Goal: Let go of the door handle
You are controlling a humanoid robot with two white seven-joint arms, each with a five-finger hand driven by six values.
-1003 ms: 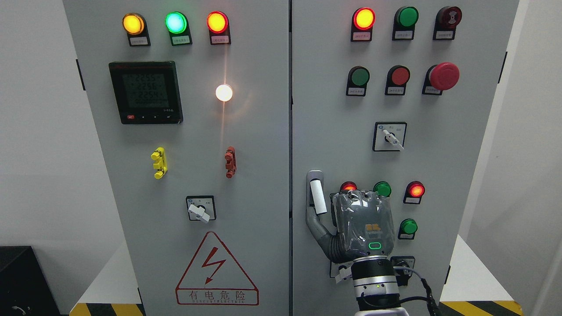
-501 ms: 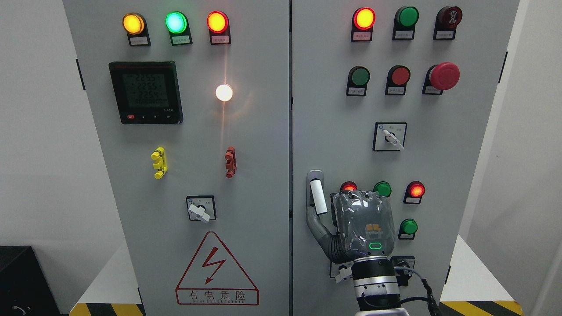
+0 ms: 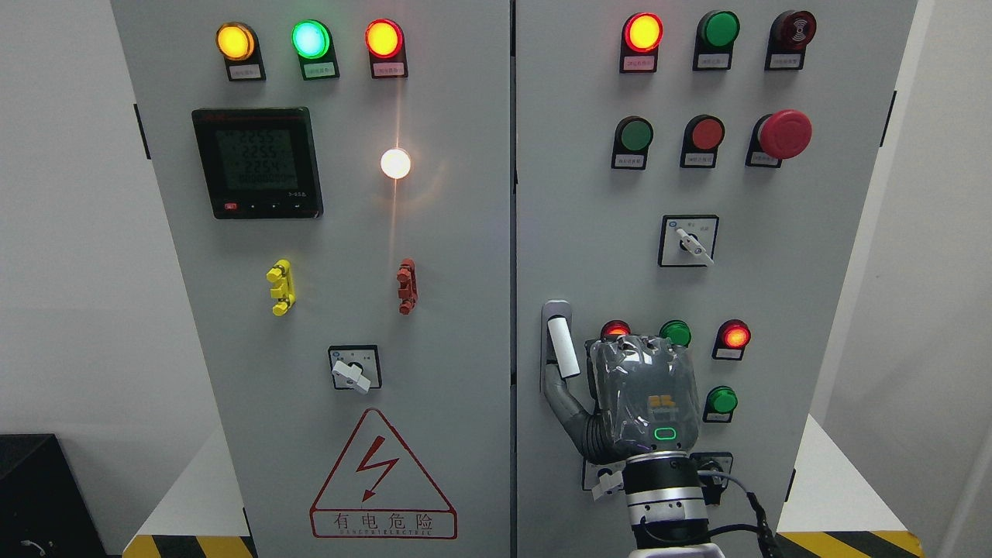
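The door handle [image 3: 560,346] is a white lever on a grey plate, at the left edge of the right cabinet door [image 3: 775,294]. My right hand [image 3: 612,387] rises from the bottom edge just right of it, back toward the camera. Its fingers [image 3: 639,350] are curled in against the door panel, beside the lever and not around it. Only the thumb [image 3: 559,397] stretches up-left and ends right under the lever's lower tip; actual contact there is not clear. The lever itself stands free and slightly tilted. My left arm is out of the picture.
Around the hand are indicator lights: red [image 3: 733,336], green [image 3: 676,333], red, green [image 3: 722,400]. A rotary switch [image 3: 687,241] and red emergency button [image 3: 784,134] sit higher. The left door [image 3: 325,310] carries a meter [image 3: 257,163] and a warning triangle [image 3: 381,480]. Hazard-striped floor edges show below.
My right hand has slid a few pixels right, drawing the thumb slightly away from the handle plate. The lever's lower end has swung slightly right.
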